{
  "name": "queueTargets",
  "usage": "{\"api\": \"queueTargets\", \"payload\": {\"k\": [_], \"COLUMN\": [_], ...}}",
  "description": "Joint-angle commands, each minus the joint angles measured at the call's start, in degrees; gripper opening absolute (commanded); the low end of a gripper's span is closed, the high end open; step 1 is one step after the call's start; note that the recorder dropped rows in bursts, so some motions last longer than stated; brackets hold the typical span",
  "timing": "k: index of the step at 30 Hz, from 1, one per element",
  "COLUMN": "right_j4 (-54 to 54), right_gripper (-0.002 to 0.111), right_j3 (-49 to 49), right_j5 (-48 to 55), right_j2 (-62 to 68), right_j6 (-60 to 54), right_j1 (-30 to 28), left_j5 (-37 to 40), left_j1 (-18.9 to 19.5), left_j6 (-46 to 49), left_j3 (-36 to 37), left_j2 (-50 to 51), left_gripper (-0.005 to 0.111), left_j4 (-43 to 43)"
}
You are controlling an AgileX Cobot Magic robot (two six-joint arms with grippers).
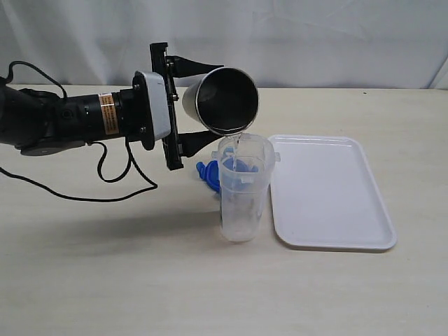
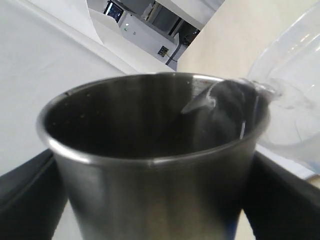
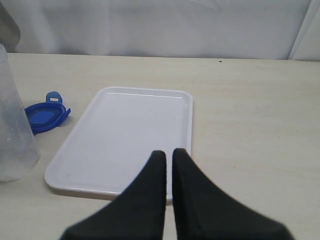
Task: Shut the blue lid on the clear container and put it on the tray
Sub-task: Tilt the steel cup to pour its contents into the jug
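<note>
Tray (image 1: 329,199): flat, white, rectangular, rounded corners, low rim; directly ahead of the right gripper (image 3: 169,155).
Clear container (image 1: 243,206): tall, transparent, slightly tapered, upright, no lid on; just below and ahead of the left gripper (image 1: 210,101), just beside the tray.
Steel cup (image 1: 224,98): shiny, tipped on its side, lip over the container's open mouth, clear liquid (image 2: 200,102) at the lip.
Blue lid (image 1: 206,173): small, round, bright blue, 1 flap raised; flat on the table (image 1: 140,280) below the left gripper, behind the container.
Left gripper: spread wide, 2 black fingers (image 1: 187,66) clamped on opposite sides of the steel cup.
Right gripper: 2 black fingers (image 3: 150,200) pressed nearly together, holding nothing.
</note>
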Motion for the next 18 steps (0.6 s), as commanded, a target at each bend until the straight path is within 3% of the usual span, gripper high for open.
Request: {"api": "queueTargets", "payload": {"k": [1,18], "right_j4": [0.0,0.0], "right_gripper": [0.005,0.005], "right_j3": [0.2,0.2], "right_j5": [-0.2,-0.2], "right_j2": [-0.3,-0.3], "right_j6": [0.1,0.1], "right_j1": [-0.3,-0.3], "left_j5": [-3.5,-3.4], "left_j1": [-0.1,-0.1], "left_j6": [1.0,3.4], "left_j3": [-0.4,-0.4], "left_j2": [-1.4,-1.4], "left_gripper": [0.0,0.0], "left_j4": [-2.6,-2.6]}}
